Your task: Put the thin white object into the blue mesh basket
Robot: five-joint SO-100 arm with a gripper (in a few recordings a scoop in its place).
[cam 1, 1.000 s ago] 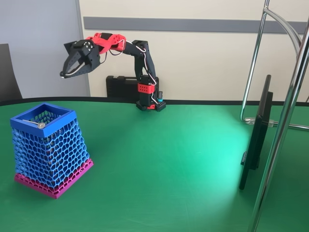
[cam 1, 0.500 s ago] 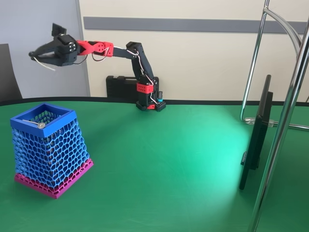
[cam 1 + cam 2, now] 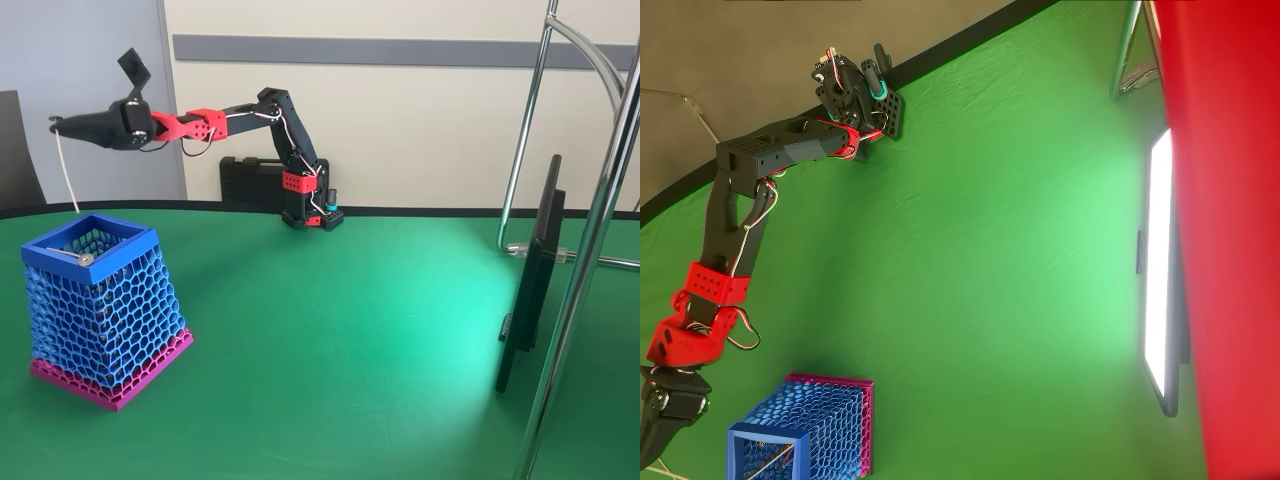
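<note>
The blue mesh basket (image 3: 100,300) stands on the green table at the left, on a magenta base; it also shows in the overhead view (image 3: 810,425). A thin rod with a round metallic head (image 3: 84,258) leans inside its rim. My gripper (image 3: 60,125) is stretched out level, high above the basket's back left corner, and is shut on the top end of the thin white object (image 3: 67,170). The object hangs almost straight down, its lower tip just above the rim. In the overhead view the gripper (image 3: 654,432) sits at the upper left above the basket.
A dark monitor (image 3: 530,290) stands edge-on at the right, with chrome stand tubes (image 3: 590,240) around it. A black case (image 3: 250,178) lies behind the arm's base (image 3: 310,215). A dark chair (image 3: 15,150) is at the far left edge.
The arm has swung further left and stretched out flatter. The white object, earlier sticking out sideways from the fingers, now dangles down over the basket's back left corner.
</note>
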